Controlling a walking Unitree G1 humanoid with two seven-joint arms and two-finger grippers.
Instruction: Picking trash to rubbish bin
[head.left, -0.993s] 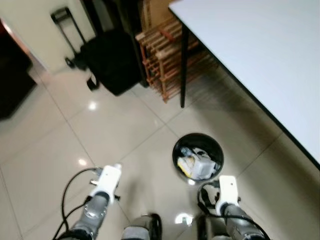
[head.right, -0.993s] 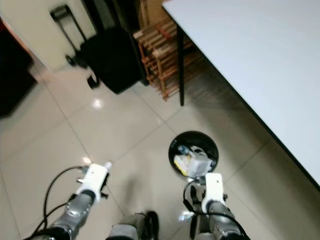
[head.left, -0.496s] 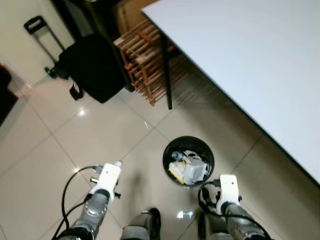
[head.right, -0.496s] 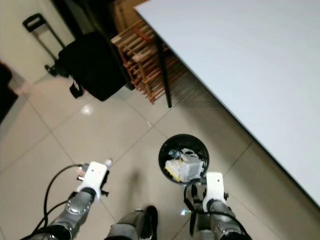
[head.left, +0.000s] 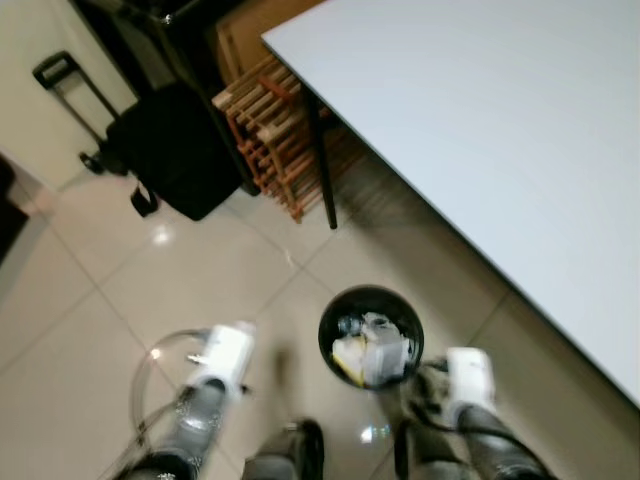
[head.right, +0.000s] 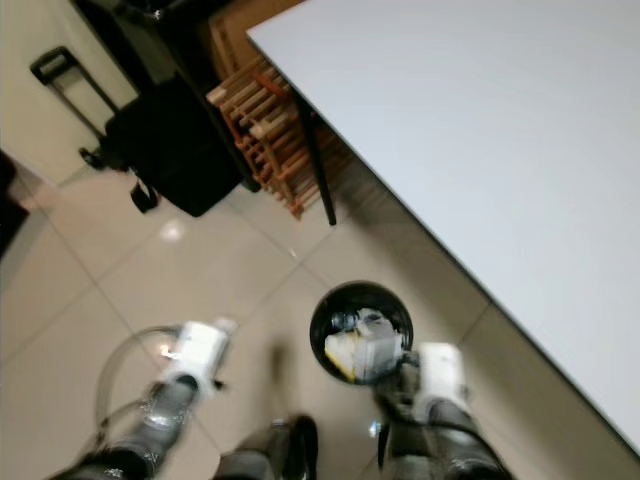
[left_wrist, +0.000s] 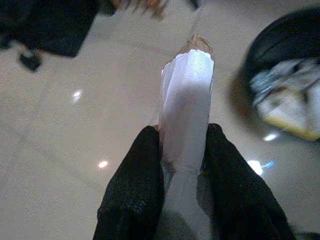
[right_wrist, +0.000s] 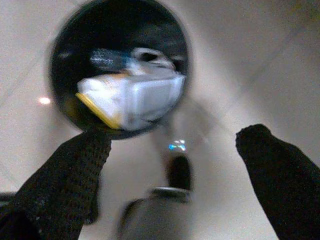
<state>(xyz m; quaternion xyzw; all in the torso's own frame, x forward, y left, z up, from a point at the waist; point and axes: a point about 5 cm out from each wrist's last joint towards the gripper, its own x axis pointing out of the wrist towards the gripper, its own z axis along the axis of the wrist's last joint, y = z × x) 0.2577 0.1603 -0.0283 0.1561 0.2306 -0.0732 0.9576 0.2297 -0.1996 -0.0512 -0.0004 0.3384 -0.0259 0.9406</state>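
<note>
Pale glossy floor tiles (head.left: 90, 330) run under a big white table (head.left: 500, 130), with a black wheeled bag (head.left: 165, 150) and a slatted wooden rack (head.left: 270, 135) pushed back against the wall, well ahead of both arms.

On the left, the left gripper (left_wrist: 184, 150) is closed on a piece of trash, a flattened white wrapper (left_wrist: 186, 100) with a torn brownish tip. The two black fingers (left_wrist: 137, 170) pinch it from either side around its middle, and much of it lies back between the fingers. It looks light, thin and limp, likely paper or foil, so it should crease rather than resist. The hold around the middle seems sound, though a slick skin could let it slide if the pinch eases.

Just to the right of that gripper, and slightly ahead, sits the round black rubbish bin (head.left: 333, 315) on the floor, already holding a white and yellow carton (right_wrist: 130, 100) and other crumpled scraps.

Further right, the right gripper (right_wrist: 175, 150) hangs beside the bin's near rim with its fingers spread wide and nothing between them.
</note>
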